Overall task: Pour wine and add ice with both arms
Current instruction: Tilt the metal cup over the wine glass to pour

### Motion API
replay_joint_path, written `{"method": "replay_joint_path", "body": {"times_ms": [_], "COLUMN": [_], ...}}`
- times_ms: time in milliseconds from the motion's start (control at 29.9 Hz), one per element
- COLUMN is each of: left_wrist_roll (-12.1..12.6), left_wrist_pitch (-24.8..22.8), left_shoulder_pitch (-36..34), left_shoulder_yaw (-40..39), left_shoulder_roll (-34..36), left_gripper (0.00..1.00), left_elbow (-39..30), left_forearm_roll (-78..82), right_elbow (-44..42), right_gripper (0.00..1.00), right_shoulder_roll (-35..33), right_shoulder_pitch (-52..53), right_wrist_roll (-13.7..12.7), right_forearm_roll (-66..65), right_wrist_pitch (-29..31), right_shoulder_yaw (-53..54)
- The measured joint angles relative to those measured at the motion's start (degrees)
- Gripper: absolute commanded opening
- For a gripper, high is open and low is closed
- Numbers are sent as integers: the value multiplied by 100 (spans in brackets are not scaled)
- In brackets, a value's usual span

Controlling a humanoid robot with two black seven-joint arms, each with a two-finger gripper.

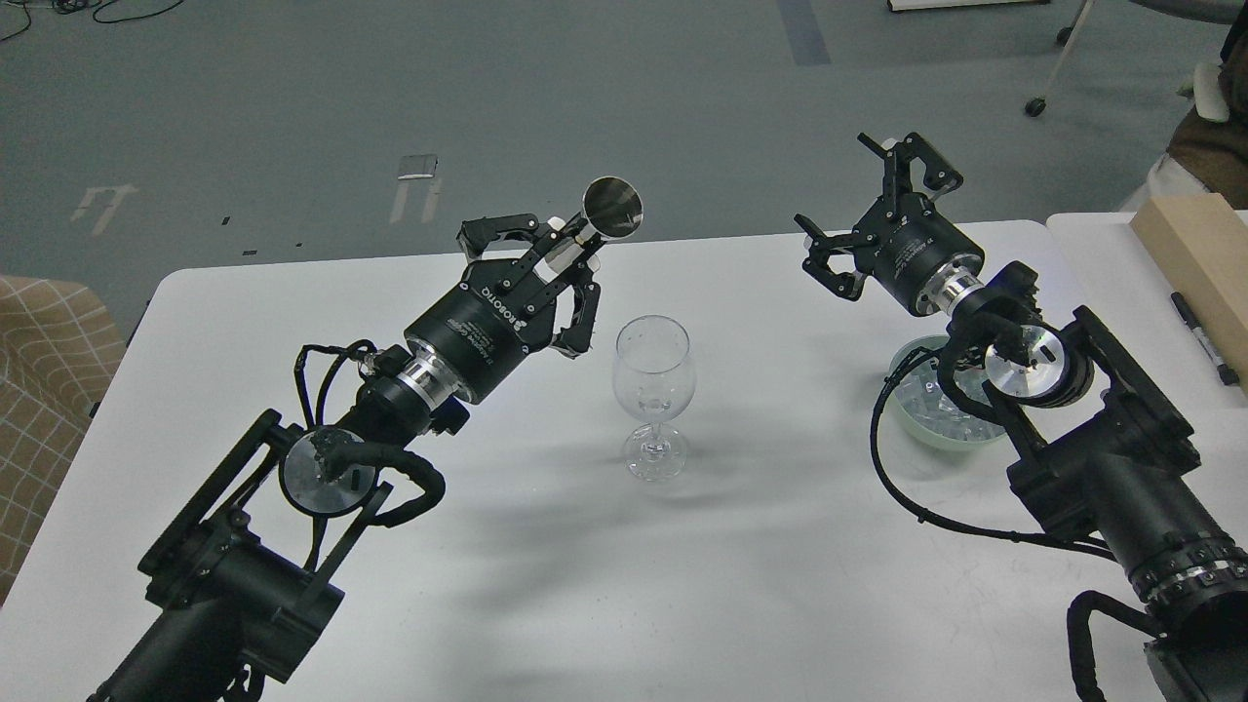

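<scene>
My left claw (556,263) is clenched on a small shiny metal measuring cup, holding it tilted above the far edge of the white tabletop (760,585), its mouth turned toward me and just beyond the clear stemmed wine glass (654,395). I judge the cup is held there, above and behind the glass, so a short swing brings it over the rim for the pour. The glass stands upright near the middle of the tabletop, apart from both arms, and looks empty of wine.

My right claw (863,219) hangs released and empty over the far right part of the tabletop, fingers spread. The small clear ice cubes (931,405) lie in a pale green round bowl (902,375) near the right edge, partly hidden under my right wrist; the claw sits above and beyond them, likely staged for a descent.

Open tabletop lies between the glass and the bowl and across the whole near side. On a neighbouring table at right rest a tan cardboard box (1194,258) and a black marker pen (1204,339), well clear of the work.
</scene>
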Motion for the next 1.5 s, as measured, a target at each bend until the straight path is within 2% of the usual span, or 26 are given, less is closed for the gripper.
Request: {"method": "replay_joint_path", "body": {"times_ms": [1504], "left_wrist_roll": [-35], "left_wrist_pitch": [-177], "left_shoulder_pitch": [-36], "left_shoulder_yaw": [-9], "left_shoulder_roll": [8], "left_gripper": [4], "left_elbow": [-62], "left_forearm_roll": [1195], "right_elbow": [-17], "right_gripper": [100], "right_shoulder_roll": [1], "right_shoulder_pitch": [65], "right_wrist_roll": [1], "right_forearm_roll": [0], "right_wrist_pitch": [0], "right_shoulder_yaw": [-9]}}
